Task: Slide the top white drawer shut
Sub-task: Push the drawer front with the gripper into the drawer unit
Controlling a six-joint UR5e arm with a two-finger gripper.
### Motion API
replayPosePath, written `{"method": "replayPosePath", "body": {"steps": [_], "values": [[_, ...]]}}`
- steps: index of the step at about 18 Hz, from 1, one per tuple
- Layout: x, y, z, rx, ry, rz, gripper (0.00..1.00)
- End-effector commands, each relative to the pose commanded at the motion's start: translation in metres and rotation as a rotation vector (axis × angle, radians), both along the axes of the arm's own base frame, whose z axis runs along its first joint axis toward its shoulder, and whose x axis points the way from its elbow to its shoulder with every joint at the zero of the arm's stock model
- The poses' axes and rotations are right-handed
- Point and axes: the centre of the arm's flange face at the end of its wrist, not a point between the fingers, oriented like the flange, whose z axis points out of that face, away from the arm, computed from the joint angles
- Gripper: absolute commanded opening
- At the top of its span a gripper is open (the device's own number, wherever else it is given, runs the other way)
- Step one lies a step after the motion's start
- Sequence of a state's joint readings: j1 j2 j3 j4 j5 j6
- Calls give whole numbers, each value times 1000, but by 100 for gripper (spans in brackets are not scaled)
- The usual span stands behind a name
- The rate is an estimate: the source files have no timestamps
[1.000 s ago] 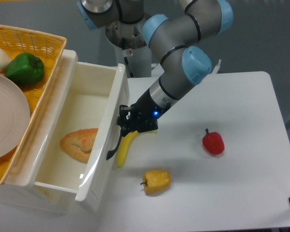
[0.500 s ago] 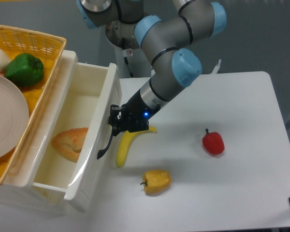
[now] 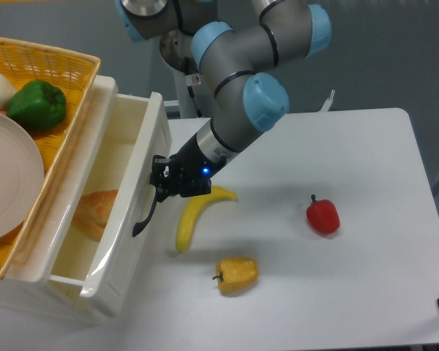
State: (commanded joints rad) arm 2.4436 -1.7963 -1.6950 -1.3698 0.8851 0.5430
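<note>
Yellow wicker fills the far left of your view: the basket [image 3: 58, 69] sits on the cabinet, well to the left of the tool, holding a green pepper [image 3: 36, 104], a white plate [image 3: 11, 186] and a pale round thing at its edge. Just below and beside it you have the top white drawer [image 3: 124, 212], only part open now; its front panel stands further left than it did a second ago, so the gap has narrowed. A bread roll [image 3: 95, 213] lies inside, left of the tool, and more of it is tucked under the basket than before. Your tool [image 3: 161, 186] is pressed against the outer face of the drawer front, at the top of the dark curved handle [image 3: 143, 218]. Its fingers are pressed together, and the dark parts merge with the handle. The tool and arm have travelled left with the panel. A banana [image 3: 194, 216] lies on the table [image 3: 373, 270] just right of and below the tool, more uncovered than earlier. Further right and lower sits a yellow pepper [image 3: 238, 273], and well to the right a red pepper [image 3: 323, 216], both unmoved.
</note>
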Motion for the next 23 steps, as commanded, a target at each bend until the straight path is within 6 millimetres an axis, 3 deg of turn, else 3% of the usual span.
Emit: {"method": "replayPosePath", "body": {"steps": [23], "values": [[34, 17, 1, -15, -9, -39, 0]]}}
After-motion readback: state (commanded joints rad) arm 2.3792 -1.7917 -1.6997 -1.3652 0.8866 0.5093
